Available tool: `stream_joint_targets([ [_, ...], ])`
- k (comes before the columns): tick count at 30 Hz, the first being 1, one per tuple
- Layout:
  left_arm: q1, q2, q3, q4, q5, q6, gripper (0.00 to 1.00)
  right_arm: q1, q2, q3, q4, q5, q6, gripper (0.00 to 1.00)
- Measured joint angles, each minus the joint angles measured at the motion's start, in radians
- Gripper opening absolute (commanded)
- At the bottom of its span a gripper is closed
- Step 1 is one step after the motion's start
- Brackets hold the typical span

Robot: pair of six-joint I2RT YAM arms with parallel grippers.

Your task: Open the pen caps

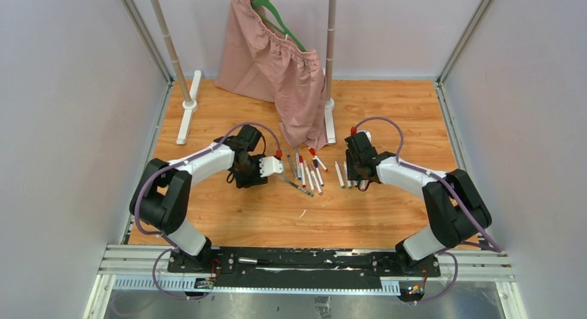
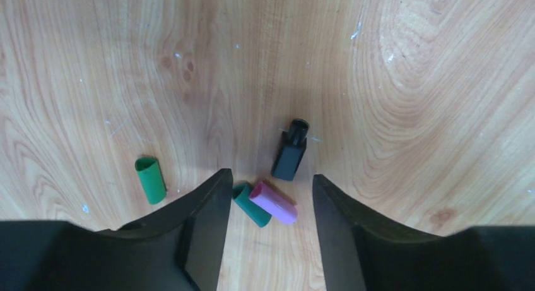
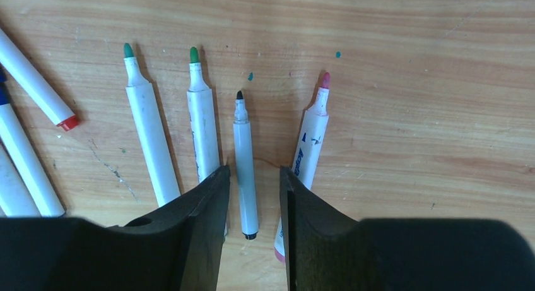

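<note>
Pointing down: left gripper (image 2: pixel 271 177) above pen caps (image 2: pixel 273 203), right gripper (image 3: pixel 253 172) above pens (image 3: pixel 149 139)

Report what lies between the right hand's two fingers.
An uncapped black-tipped pen lies on the wooden table between the open jaws of the right hand, seen in the right wrist view.

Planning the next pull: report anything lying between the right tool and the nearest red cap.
Two uncapped green-tipped pens lie side by side between the right tool and the red cap. A black-tipped pen lies between the tool's fingers.
</note>
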Motion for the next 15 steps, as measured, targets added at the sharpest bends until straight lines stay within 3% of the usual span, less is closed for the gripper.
stream_joint_targets([
  [5,0.0,-0.006,0.064,-0.082,0.01,-0.011,0.63,0.0,-0.048,0.002,-0.007,-0.012,0.0,0.4],
  [8,0.0,-0.021,0.131,-0.134,0.019,-0.031,0.66,0.0,-0.09,0.026,-0.013,-0.031,-0.002,0.57],
  [10,0.002,-0.036,0.192,-0.168,0.031,-0.058,0.7,0.0,-0.093,0.069,-0.014,-0.045,-0.011,0.61],
  [15,0.01,-0.1,0.312,-0.216,0.059,-0.127,0.77,0.03,-0.029,0.196,0.006,-0.067,-0.049,0.58],
])
